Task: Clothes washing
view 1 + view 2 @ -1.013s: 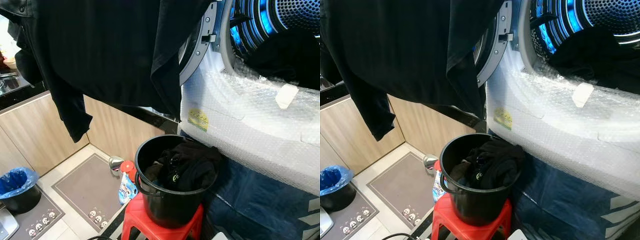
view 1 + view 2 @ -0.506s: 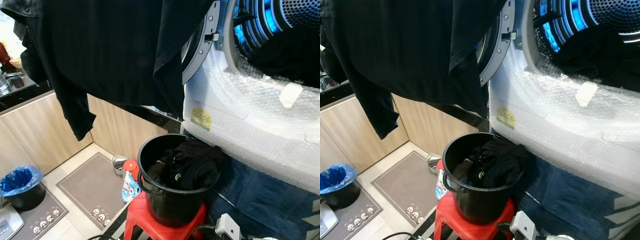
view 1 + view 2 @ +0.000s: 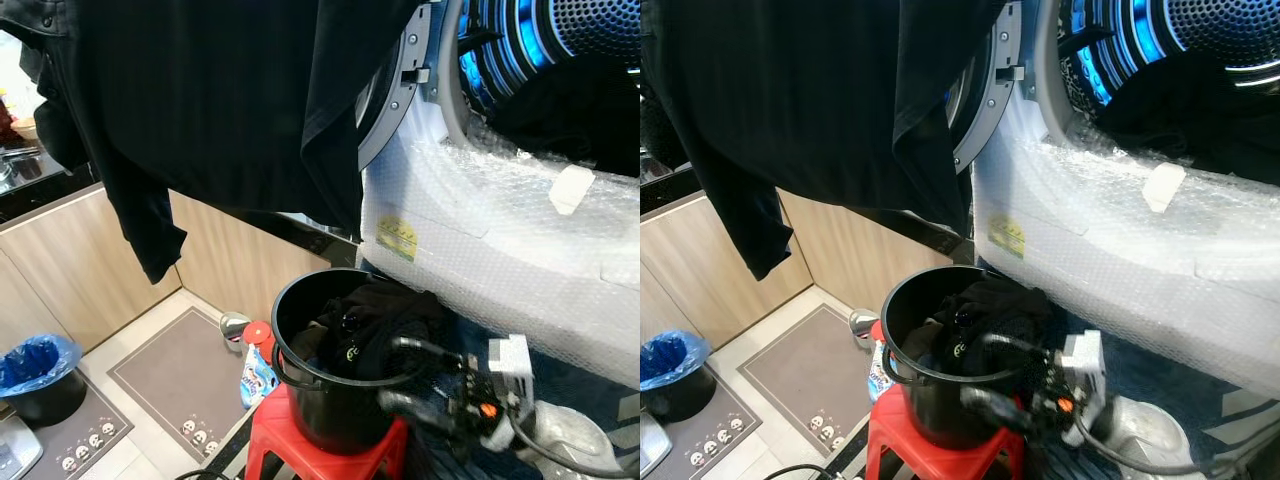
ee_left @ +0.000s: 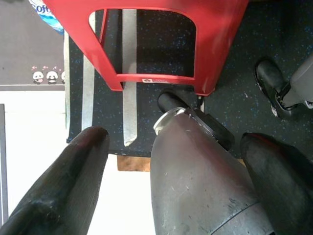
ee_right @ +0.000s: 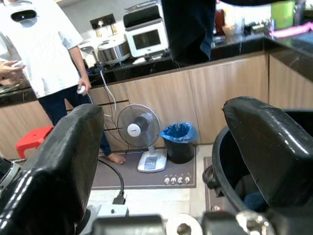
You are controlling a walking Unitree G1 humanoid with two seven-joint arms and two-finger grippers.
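Black bucket (image 3: 345, 390) upright on red stool (image 3: 320, 455), mouth up, dark clothes (image 3: 375, 330) heaped inside. Right gripper (image 3: 400, 375) at bucket's 3 o'clock rim, fingers (image 5: 54, 161) apart, pointing toward 9 o'clock. Black garment (image 3: 220, 100) hangs long axis vertical at 12 o'clock. Washer drum (image 3: 560, 60) open at 1 o'clock. Left gripper (image 4: 171, 171) low over floor beside stool legs, fingers (image 4: 63, 181) apart.

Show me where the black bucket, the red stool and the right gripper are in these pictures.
black bucket (image 3: 335, 415): left eye view, on its front outer wall.
red stool (image 3: 275, 450): left eye view, on the seat's front left corner.
right gripper (image 3: 405, 372): left eye view, midway between its fingertips, at the bucket's rim.
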